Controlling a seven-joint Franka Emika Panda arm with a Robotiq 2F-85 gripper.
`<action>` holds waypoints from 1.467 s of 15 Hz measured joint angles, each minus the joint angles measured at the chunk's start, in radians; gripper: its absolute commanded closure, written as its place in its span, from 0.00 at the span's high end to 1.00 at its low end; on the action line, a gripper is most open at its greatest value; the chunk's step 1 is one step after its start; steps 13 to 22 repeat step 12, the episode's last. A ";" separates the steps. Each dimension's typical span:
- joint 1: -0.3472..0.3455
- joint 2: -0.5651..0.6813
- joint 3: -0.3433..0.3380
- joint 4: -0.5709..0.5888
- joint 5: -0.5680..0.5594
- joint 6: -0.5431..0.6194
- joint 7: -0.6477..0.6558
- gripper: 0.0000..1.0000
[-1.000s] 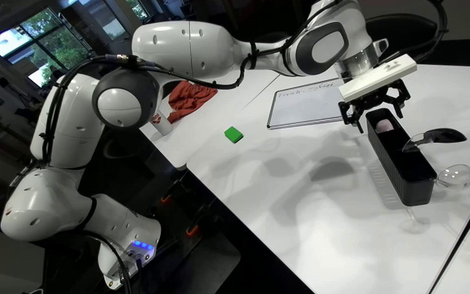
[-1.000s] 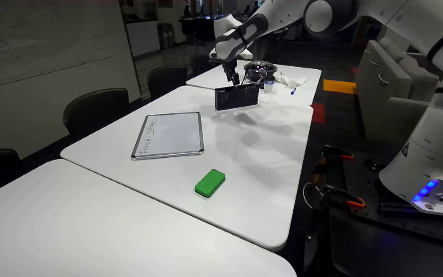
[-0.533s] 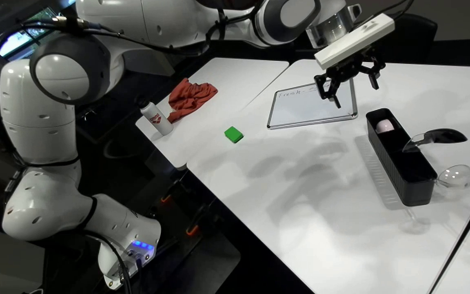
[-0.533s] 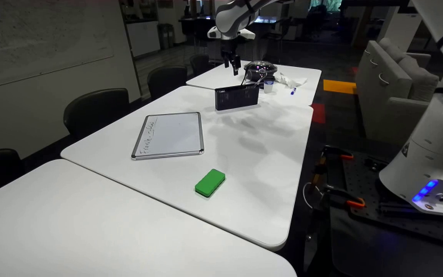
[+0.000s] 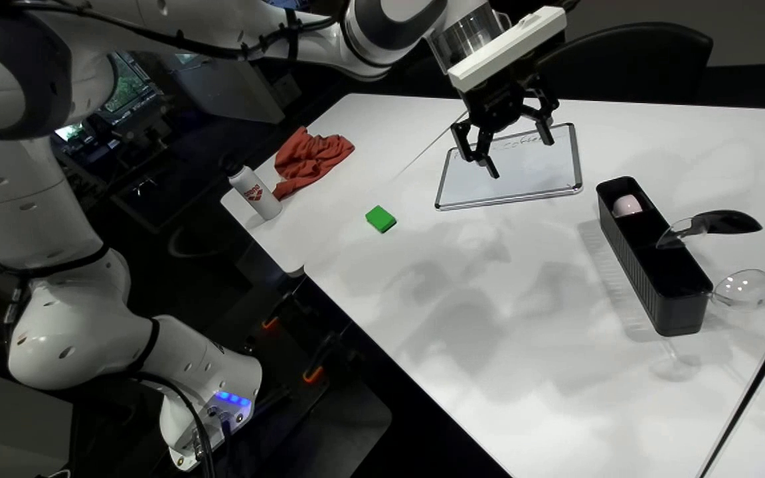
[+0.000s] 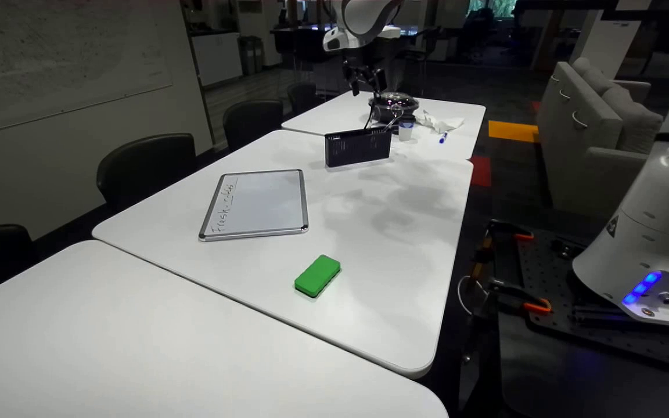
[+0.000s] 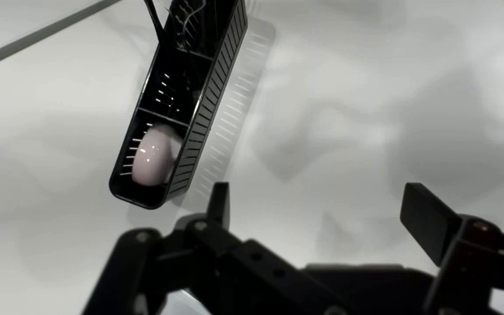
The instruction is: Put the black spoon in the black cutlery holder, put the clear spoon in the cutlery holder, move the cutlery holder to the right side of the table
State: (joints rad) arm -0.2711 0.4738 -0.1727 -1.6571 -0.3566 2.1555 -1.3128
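Claw (image 7: pixel 316 197) gapes wide, nothing held; black cutlery holder (image 7: pixel 210 96) lies well apart on the table (image 5: pixel 588 411), up-left of claw in wrist view, long axis steep to the jaws' closing line.

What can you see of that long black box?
It's the black cutlery holder: narrow, open-topped, plastic-looking, with slotted sides and at least two thin dividers inside. It stands upright on the white table. A pinkish rounded object sits in one end compartment, and the black spoon and the clear spoon stick out past its rim.
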 measured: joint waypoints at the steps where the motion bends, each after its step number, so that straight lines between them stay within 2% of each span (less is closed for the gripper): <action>1: 0.012 -0.039 0.000 -0.052 -0.048 0.000 0.000 1.00; 7: 0.083 -0.261 0.002 -0.360 -0.317 0.026 0.004 1.00; 12: 0.099 -0.450 0.008 -0.615 -0.451 0.099 0.004 1.00; 22: 0.099 -0.450 0.008 -0.615 -0.451 0.099 0.004 1.00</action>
